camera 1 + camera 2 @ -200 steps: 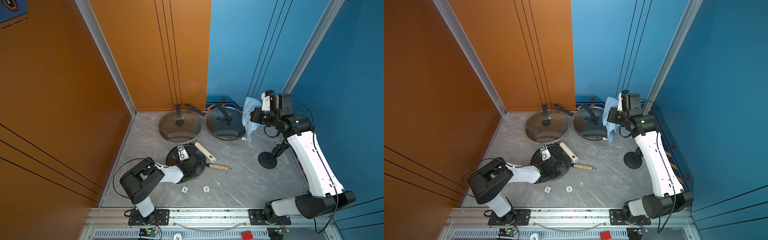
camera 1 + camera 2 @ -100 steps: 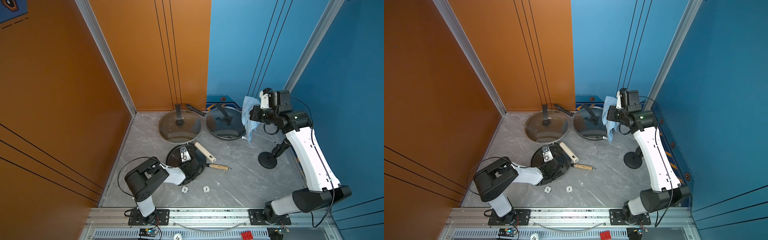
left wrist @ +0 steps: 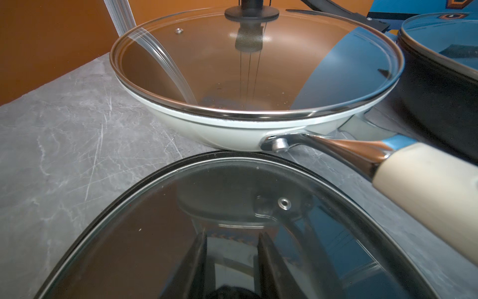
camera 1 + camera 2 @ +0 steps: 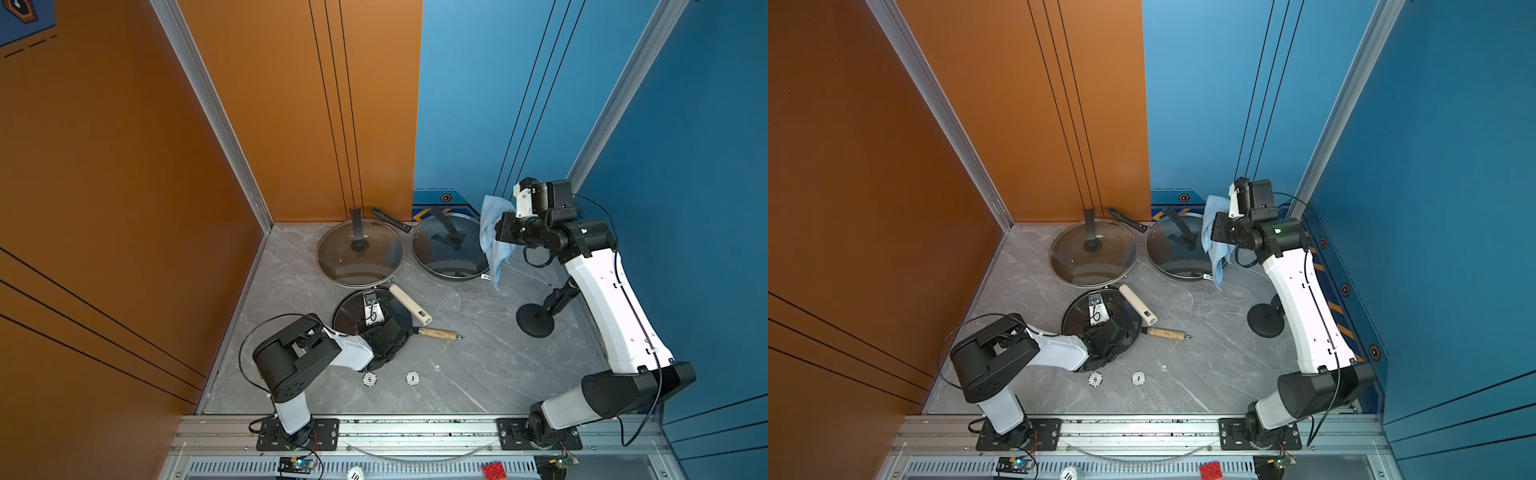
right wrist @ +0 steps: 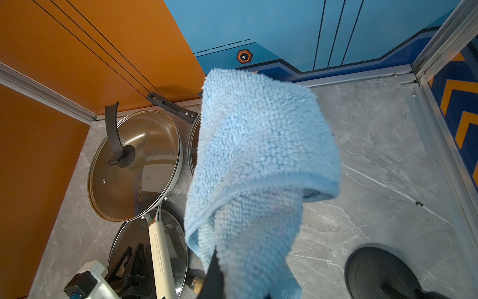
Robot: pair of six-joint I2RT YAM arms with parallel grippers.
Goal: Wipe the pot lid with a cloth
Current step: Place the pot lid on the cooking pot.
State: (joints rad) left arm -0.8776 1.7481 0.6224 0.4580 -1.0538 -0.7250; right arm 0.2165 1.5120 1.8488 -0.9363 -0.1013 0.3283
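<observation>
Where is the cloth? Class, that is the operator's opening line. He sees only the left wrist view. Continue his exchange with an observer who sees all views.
Observer: The right hand holds the cloth in the air.
Operator: Near what?
Observer: It hangs at the rim of the far dark pan.
Operator: Anything beside the near lid?
Observer: A wooden handle lies beside it.
</observation>
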